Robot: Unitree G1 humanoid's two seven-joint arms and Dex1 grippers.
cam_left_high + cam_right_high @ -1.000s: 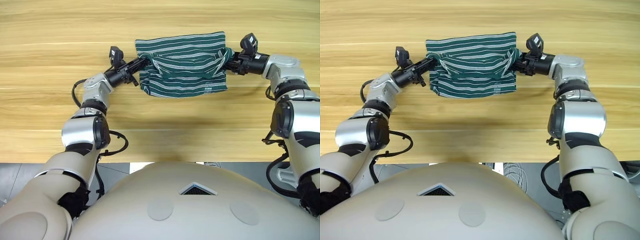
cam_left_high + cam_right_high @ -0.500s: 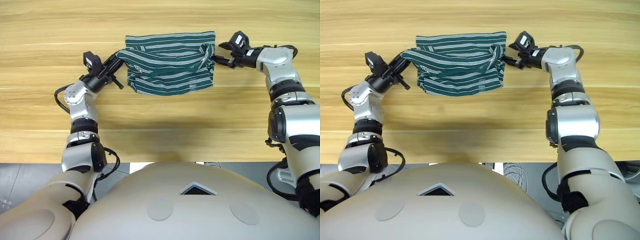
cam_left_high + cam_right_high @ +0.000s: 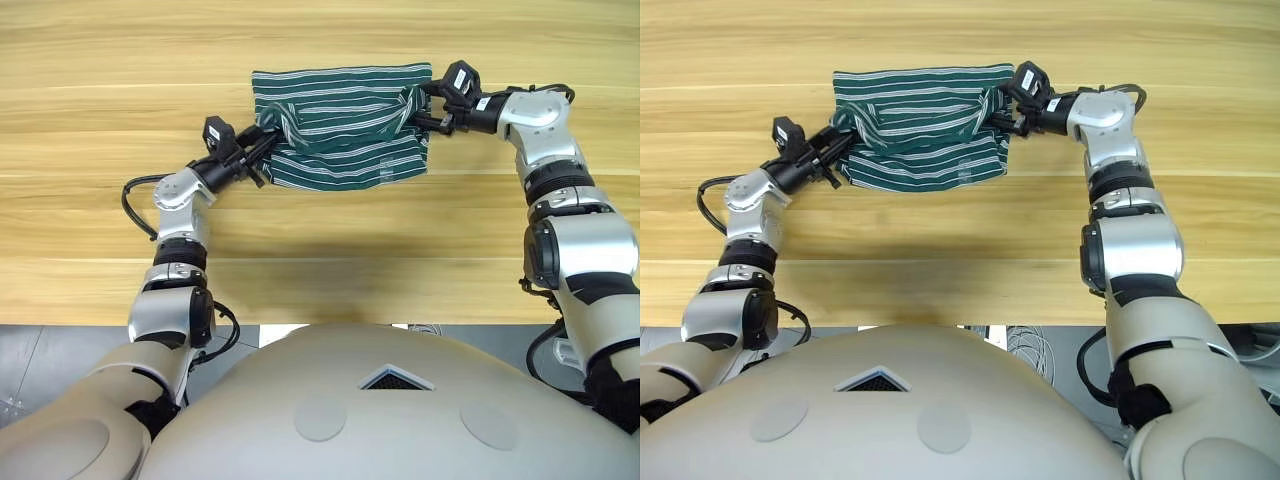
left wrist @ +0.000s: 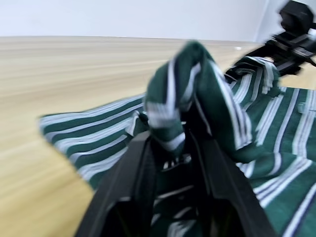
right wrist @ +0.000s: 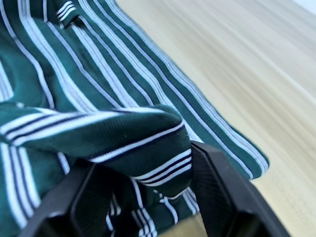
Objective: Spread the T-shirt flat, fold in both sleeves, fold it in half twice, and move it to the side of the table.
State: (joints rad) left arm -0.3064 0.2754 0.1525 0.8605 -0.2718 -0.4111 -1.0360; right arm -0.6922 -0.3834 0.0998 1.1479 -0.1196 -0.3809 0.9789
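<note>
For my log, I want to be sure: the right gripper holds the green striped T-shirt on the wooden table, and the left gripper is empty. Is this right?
Not quite. The left gripper is not empty: it too holds the T-shirt, with cloth bunched inside it, as the left wrist view shows. The right gripper does hold it on the wooden table.

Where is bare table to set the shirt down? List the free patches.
The table is bare left of the T-shirt beyond the left gripper, right of it past the right gripper, and in the wide strip toward the near edge. It is crowded only where both grippers pinch the T-shirt's sides.
</note>
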